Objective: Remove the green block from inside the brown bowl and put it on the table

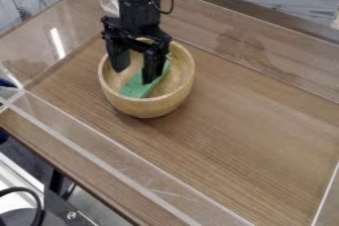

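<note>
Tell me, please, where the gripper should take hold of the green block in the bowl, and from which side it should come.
Grip the green block across its narrow width, near its middle, coming from straight above. It is a flat bar lying tilted against the inner wall of the bowl, whose thick walls probably block any sideways approach. The open gripper already points down into the bowl, with a finger in front of the block's upper end.
</note>
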You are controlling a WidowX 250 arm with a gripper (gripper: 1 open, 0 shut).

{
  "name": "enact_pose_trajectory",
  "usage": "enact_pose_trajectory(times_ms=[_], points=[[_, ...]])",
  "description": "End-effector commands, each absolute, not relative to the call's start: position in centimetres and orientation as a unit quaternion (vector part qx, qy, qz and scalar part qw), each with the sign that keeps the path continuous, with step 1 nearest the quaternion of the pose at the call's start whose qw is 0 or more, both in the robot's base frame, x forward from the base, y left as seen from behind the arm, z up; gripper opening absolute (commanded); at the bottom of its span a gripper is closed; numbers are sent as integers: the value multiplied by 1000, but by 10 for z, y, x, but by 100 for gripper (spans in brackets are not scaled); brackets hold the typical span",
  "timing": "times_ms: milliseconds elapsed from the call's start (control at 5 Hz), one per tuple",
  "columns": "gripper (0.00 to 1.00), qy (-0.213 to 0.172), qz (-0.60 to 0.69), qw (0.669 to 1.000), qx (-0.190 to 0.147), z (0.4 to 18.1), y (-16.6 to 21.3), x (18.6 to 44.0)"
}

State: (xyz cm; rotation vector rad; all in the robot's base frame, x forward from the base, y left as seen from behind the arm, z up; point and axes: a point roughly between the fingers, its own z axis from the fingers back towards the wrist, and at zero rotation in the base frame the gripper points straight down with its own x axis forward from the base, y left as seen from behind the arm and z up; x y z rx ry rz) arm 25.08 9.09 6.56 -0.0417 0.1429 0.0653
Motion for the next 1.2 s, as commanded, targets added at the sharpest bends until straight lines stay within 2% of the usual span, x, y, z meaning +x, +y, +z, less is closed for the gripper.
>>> enact_pose_trajectory(times_ms=[0, 1000], points=[[100, 44, 36, 998, -15, 78, 97, 261], [100, 39, 37, 998, -23, 74, 98, 265]])
